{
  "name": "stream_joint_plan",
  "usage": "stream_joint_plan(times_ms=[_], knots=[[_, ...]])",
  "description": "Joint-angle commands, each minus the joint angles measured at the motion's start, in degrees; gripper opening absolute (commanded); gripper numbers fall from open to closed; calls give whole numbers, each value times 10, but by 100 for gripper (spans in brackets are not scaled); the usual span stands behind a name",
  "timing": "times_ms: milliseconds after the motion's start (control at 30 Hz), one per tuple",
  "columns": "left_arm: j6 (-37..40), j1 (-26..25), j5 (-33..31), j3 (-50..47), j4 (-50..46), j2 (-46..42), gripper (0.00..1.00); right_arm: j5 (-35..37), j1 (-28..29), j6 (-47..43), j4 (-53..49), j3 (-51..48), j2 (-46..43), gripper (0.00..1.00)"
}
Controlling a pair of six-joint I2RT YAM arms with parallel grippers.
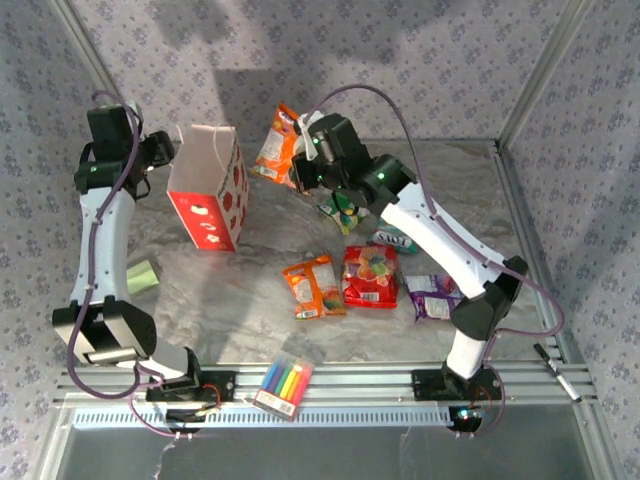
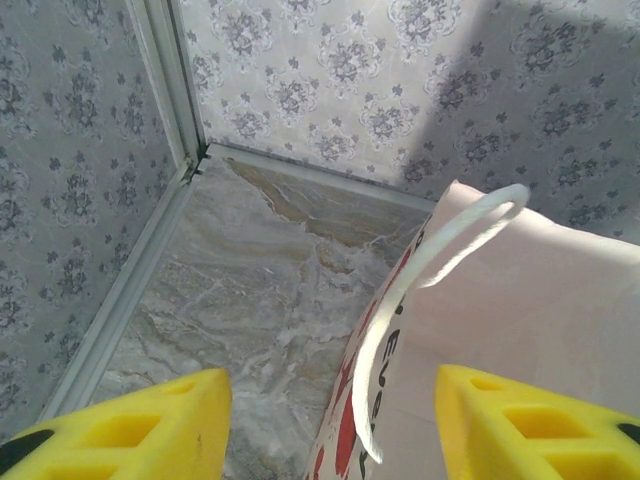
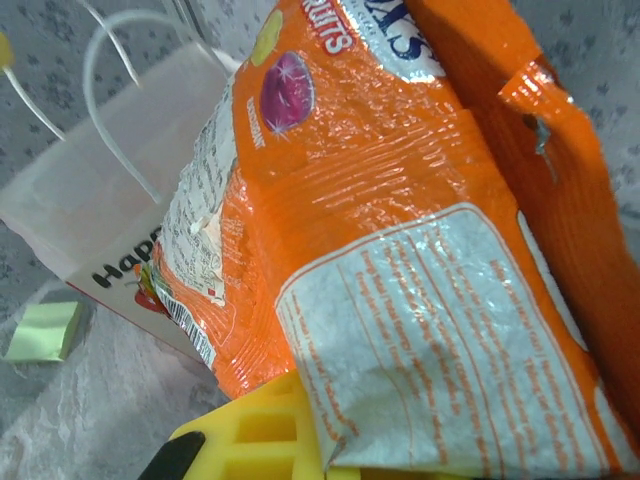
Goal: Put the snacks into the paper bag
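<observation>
**Right gripper** (image 1: 302,165): clenched on the held orange packet (image 3: 400,230), pinching one end. The rest of the packet hangs free beyond the fingertips, off the table.

**Paper bag** (image 1: 210,190): upright with its mouth up, near the right gripper on the packet's far side and lower than the packet.

**Left gripper** (image 2: 335,430): fingers spread, nothing pinched. The bag's wall and one string handle (image 2: 440,250) lie between them, nearer the right-hand finger.

**Loose snacks**: second orange packet (image 1: 315,287), red packet (image 1: 370,275), purple packet (image 1: 432,297), teal-white packet (image 1: 393,240) and green packet (image 1: 345,212). All lie on the table, the green one close by the right gripper, the others well back from it, toward its arm's base.

**Step in hand (my reading)**: carrying the held packet to the bag's mouth.
- Bring the packet's free end squarely over the opening, between the handles.
- Lower it past the rim before letting go.
- The bag looks light and could tip if the foil catches an edge, so a steadying left gripper at the wall would help.

**Not made out**:
- The bag's interior, so I cannot say what it holds.
- The green packet, partly under the right arm.
- The right gripper's second finger, covered by foil in the wrist view.
- Whether the left fingers touch the bag; possibly the right-hand one does.
</observation>
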Motion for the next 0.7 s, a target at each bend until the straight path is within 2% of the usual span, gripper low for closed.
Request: stream_joint_plan(times_ms=[0,267,667], knots=[[-16,4,0,20,24,10,55,3,6,-30,39,44,-22,0],[-20,4,0,19,33,26,51,-29,7,-36,93,102,-1,0],[-40,12,5,-14,43,28,25,-101,19,-11,123,249,93,0]])
